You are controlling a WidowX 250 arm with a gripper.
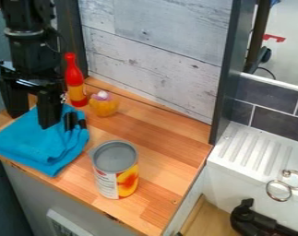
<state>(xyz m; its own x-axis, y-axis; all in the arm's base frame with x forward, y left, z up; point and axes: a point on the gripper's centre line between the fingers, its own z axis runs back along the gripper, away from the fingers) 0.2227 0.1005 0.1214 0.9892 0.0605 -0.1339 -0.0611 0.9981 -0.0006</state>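
Note:
The black gripper [32, 114] hangs at the left over a folded blue cloth [43, 143], its two fingers spread apart with nothing seen between them. Whether its tips touch the cloth, I cannot tell. Small dark pieces [72, 120] lie at the cloth's upper right edge, beside the right finger. Just right of the gripper a red bottle [75, 82] stands upright. Next to the bottle is a yellow-orange rounded toy [104, 105] with a pink and white top. A can [116, 168] with a grey top and a peach-coloured label stands upright nearer the front edge.
The wooden counter [154, 133] is backed by a whitewashed board wall [157, 41]. A dark post [228, 69] rises at its right back corner. Further right are a white ridged sink ledge [256, 147], metal rings [280, 190] and a black object [256, 221] below.

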